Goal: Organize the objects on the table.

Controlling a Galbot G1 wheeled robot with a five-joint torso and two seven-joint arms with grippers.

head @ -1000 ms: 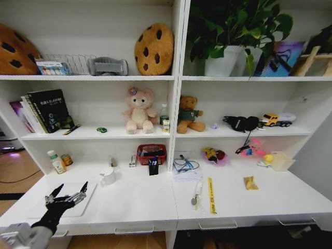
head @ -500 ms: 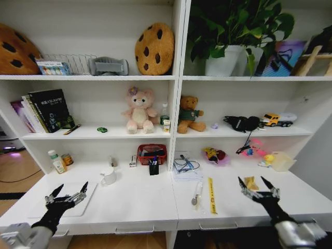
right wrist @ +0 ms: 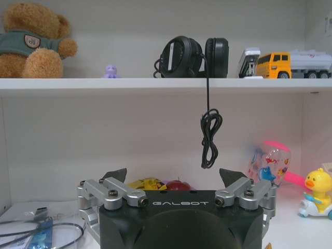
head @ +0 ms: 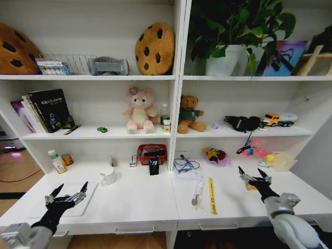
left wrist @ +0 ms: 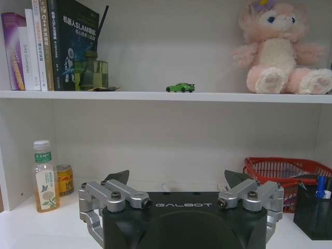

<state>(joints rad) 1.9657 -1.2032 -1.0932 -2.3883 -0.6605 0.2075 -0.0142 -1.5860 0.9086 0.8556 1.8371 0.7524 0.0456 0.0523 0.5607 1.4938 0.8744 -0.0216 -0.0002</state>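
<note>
On the bench (head: 135,199) we see a red mesh basket (head: 151,153) at the back near the shelf divider, holding some dark items we cannot make out, and just in front of it a small black pen cup (head: 153,167) with blue-tipped things standing in it. A white mug (head: 108,177) sits to the left of these, and a pale translucent box (head: 282,161) stands at the far right; their contents are hidden from us.

Our left pincer (head: 66,194) hovers with its jaws spread and nothing between them, well above the slim white board (head: 67,199) that lies flat at the bench's left front. The clear green-labelled bottle (head: 55,161) stands upright beside a small can (head: 67,159) at the back left, well beyond that pincer; the left wrist view has it near the wall, under the shelf. The small green toy car lies on the middle shelf, between the books (head: 44,110) and the pink plush (head: 138,110).

Our right pincer (head: 254,177) is also spread wide and holds nothing, above the right part of the bench, right over a small yellow item (head: 249,184). A spoon in a clear wrapper lies on the bench well to its left, beside a yellow strip (head: 211,194).
</note>
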